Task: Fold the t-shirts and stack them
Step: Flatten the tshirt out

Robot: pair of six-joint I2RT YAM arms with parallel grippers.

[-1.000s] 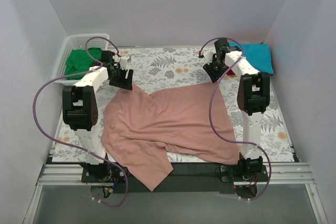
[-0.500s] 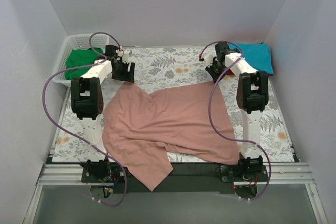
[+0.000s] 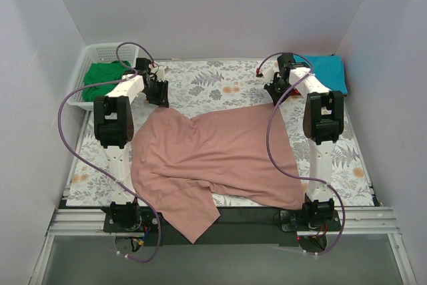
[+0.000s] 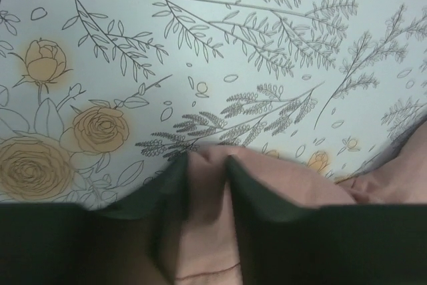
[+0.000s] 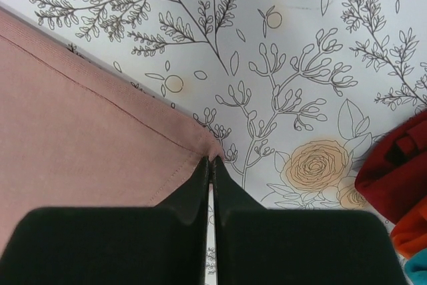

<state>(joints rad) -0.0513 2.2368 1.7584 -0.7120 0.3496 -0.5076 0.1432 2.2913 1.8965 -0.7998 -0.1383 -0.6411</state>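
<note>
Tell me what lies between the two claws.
Only bare floral table cloth between the left claw and right claw; the dusty-pink t-shirt they pinch lies just nearer. The top view shows it.

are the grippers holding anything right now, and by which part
Both hold the pink t-shirt: left gripper pinches a bunched fold at its edge, right gripper a hemmed corner.

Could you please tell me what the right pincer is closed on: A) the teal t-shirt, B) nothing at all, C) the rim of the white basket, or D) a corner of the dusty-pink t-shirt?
D: in the right wrist view the right pincer is shut on the hemmed corner of the dusty-pink t-shirt, just above the floral table cloth.
</note>
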